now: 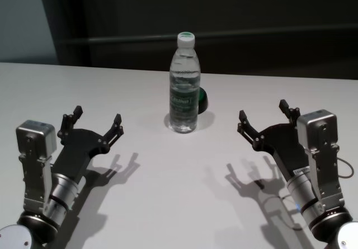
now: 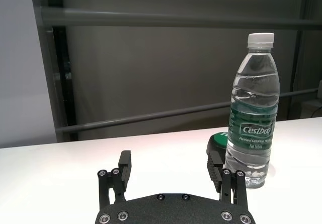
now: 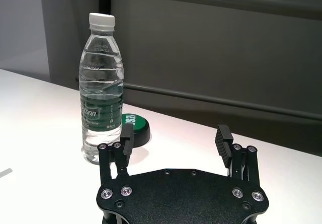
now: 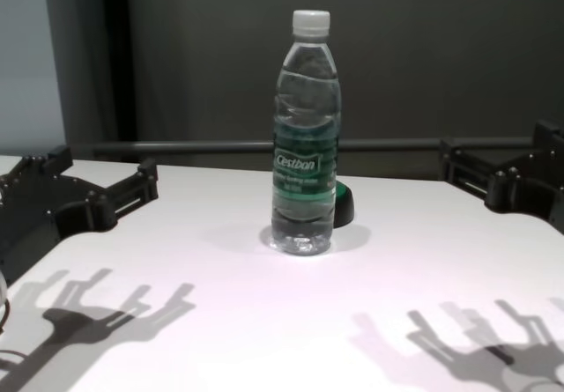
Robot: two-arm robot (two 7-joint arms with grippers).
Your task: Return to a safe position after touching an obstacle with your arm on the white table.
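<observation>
1. You have the tall clear plastic water bottle with the white screw cap and dark green label (image 1: 184,84) standing upright near the middle of the wide plain white table (image 1: 168,204), its long axis vertical. A small dark green round object (image 1: 202,99) sits just behind its base, on the robot's right side of it.

2. Your left claw (image 1: 95,123) hovers over the near left part of the table, released, with its fingers spread and nothing between them. The bottle lies ahead of it and off to its right, well apart.

3. Your right claw (image 1: 265,118) hovers over the near right part of the table, likewise released and empty. The bottle lies ahead of it and off to its left, well apart.

4. The two claws flank the bottle about evenly, so you cannot call either arm clearly nearer. Neither arm touches the bottle.

5. Judging from this, any drawing back should go toward the robot's body and outward, away from the centre line where the bottle stands, so that no forearm sweeps across its upright body and tips it.
</observation>
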